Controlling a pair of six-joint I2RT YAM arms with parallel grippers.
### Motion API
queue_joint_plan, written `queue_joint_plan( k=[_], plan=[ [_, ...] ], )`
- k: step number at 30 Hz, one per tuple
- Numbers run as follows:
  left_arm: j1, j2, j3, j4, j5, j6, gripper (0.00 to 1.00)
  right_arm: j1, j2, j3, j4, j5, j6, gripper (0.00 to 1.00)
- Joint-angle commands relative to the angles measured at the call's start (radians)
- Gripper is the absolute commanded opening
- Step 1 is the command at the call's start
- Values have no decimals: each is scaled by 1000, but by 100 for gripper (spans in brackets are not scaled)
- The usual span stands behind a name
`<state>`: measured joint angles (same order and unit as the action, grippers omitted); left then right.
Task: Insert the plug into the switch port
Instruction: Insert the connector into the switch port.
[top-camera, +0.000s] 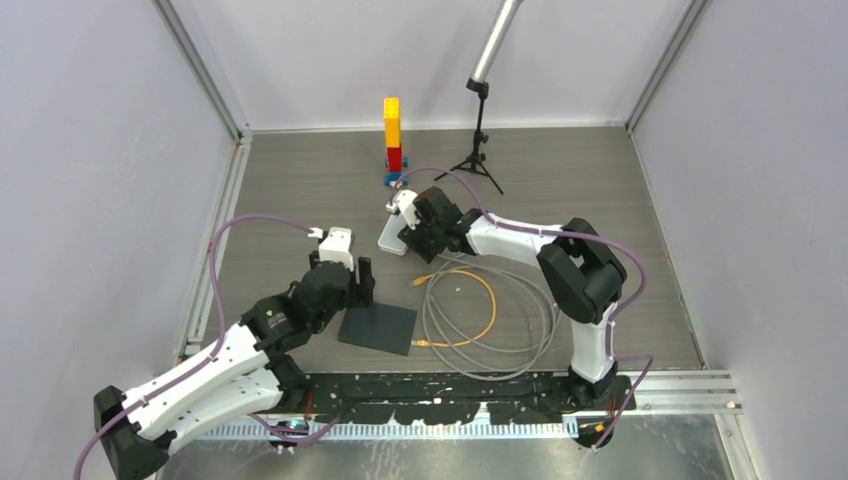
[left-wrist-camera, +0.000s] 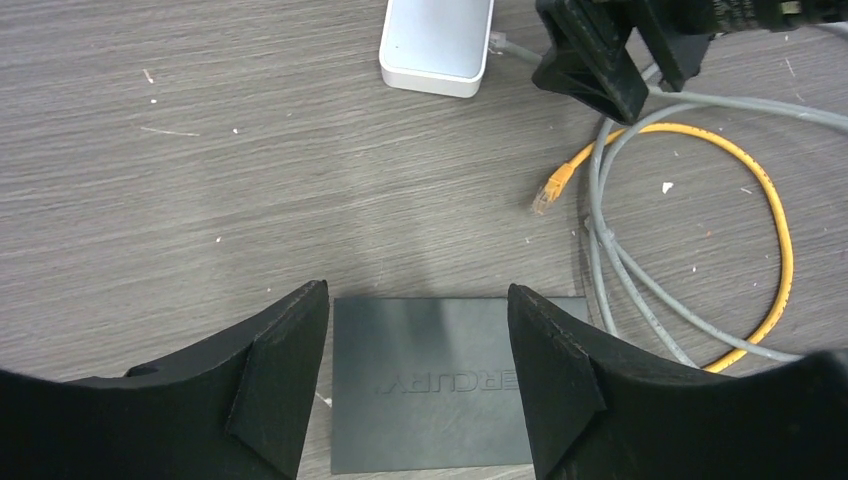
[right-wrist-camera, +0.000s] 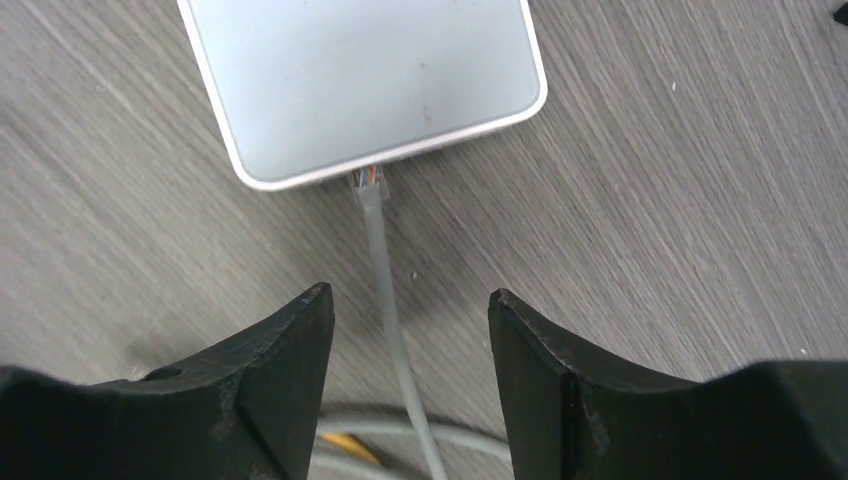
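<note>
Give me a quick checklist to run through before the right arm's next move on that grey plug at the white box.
1. Plug lined up with the port in the white box's side: ok, its tip sits at the edge.
2. Plug fully seated: cannot tell; part of it shows outside the box.
3. Right jaws open, one on each side of the grey cable, not gripping it: ok.
4. Left jaws open above the dark box, apart from the white box: ok.
5. Orange cable away from the port: ok.
</note>
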<state>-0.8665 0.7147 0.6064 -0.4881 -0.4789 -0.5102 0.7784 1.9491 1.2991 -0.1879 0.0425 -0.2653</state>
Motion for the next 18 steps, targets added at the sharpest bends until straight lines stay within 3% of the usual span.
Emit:
queue_joint_plan(
  k=[1,8,18],
  plan=[
    [0,-1,54,-25,-17,-30,68,-2,-169,13,-46,-5,20,64],
    [1,91,86,-95,-9,-108,68,16,-395,-116,-74,-128,219,68],
    [0,99,85,-194,41,-212,70,258,-642,-306,-154,-15,381,67]
  ],
)
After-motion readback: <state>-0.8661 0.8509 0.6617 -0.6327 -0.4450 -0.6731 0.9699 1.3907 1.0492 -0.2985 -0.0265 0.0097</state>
